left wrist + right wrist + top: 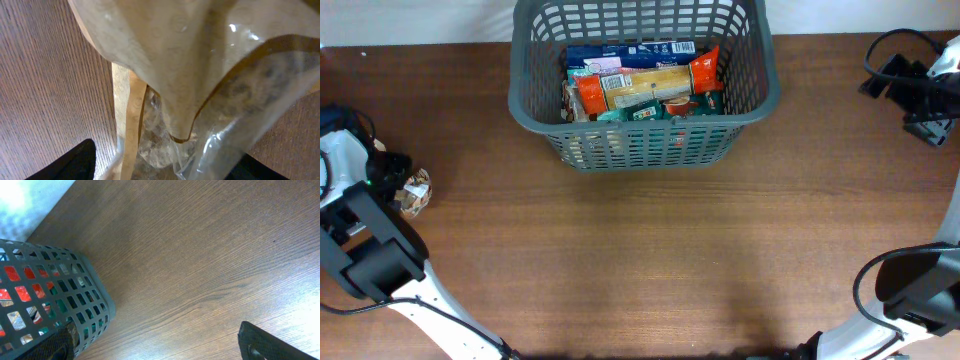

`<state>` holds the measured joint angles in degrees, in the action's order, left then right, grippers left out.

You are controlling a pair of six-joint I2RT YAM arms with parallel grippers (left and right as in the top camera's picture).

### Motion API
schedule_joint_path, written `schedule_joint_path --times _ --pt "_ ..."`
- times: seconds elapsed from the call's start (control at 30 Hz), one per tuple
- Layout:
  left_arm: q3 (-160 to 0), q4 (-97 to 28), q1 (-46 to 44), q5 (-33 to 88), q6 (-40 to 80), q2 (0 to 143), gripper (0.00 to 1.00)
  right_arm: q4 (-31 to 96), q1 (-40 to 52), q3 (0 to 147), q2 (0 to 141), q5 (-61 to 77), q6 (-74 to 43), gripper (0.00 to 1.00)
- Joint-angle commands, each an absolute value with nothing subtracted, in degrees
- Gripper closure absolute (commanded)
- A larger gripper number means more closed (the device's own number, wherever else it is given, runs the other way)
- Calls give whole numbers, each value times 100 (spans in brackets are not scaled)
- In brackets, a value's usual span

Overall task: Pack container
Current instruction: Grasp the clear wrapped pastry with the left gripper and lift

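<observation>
The grey basket (640, 148) sits at the far middle of the table (650, 250), holding snack packs (645, 85). The left gripper (388, 170) has its jaws spread around a clear-and-tan packet (416, 190) near the table's left edge. The right gripper (160, 347) has its jaws spread, empty, to the basket's right.

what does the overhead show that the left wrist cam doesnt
Only overhead: the container at the table's far side, with several packets inside. Only left wrist: a close look at the loose snack packet, its crinkled clear film and beige print, straddled by the left gripper. Both: that snack packet and the wooden table.
</observation>
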<state>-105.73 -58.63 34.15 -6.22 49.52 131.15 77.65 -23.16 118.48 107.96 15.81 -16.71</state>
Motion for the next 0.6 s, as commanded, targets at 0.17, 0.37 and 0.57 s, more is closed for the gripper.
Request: schedule_joint_path --times 0.17,0.37,0.57 --pt "-10503 -5752 3420 -718 4641 13157 42 7760 -2322 11817 10737 1608 -1697 1" --pt "-10501 -5721 3430 -764 4488 13325 41 7760 -2322 11817 10737 1605 -1697 1" --pt "-10503 -5701 3430 -528 4250 13568 41 7758 -2322 11817 10737 1605 -1697 1"
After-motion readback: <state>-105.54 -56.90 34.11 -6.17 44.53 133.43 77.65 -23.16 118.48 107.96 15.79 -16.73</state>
